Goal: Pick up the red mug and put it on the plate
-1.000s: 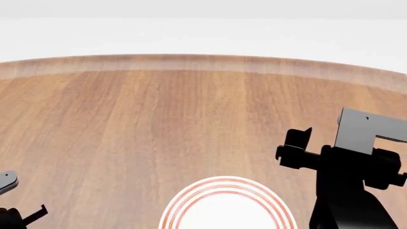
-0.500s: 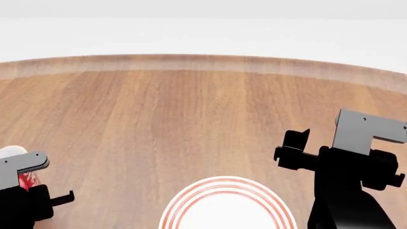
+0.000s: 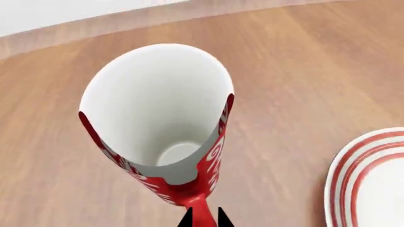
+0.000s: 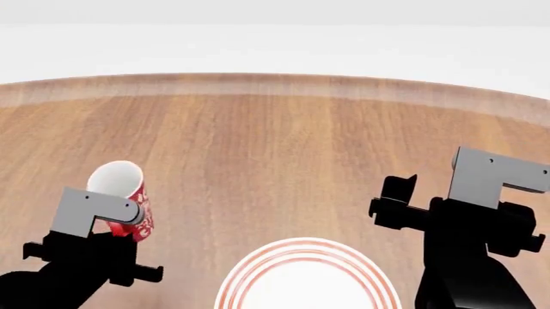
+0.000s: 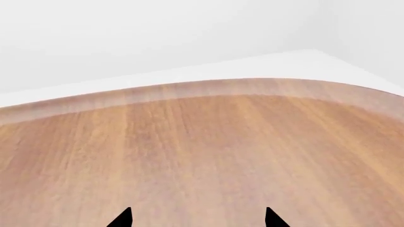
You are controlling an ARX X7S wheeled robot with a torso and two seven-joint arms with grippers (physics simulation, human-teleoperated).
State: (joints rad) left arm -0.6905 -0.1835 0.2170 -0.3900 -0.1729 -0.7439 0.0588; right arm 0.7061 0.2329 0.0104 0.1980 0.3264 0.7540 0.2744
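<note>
The red mug (image 4: 127,199) with white floral pattern and white inside hangs in my left gripper (image 4: 116,225) at the left of the head view, above the wooden table. In the left wrist view my left gripper (image 3: 203,221) is shut on the red mug's (image 3: 161,123) handle, the two fingertips on either side of it. The plate (image 4: 307,277), white with red rings, lies at the near edge of the head view, to the right of the mug; its rim shows in the left wrist view (image 3: 344,179). My right gripper (image 5: 197,220) is open and empty, right of the plate (image 4: 404,203).
The round wooden table (image 4: 275,141) stretches to its far curved edge (image 4: 275,80), with a white floor beyond. The table's far edge also shows in the right wrist view (image 5: 202,90).
My left arm has risen and moved right and forward into the head view, carrying the red mug with it. The right arm and the plate have stayed still.
</note>
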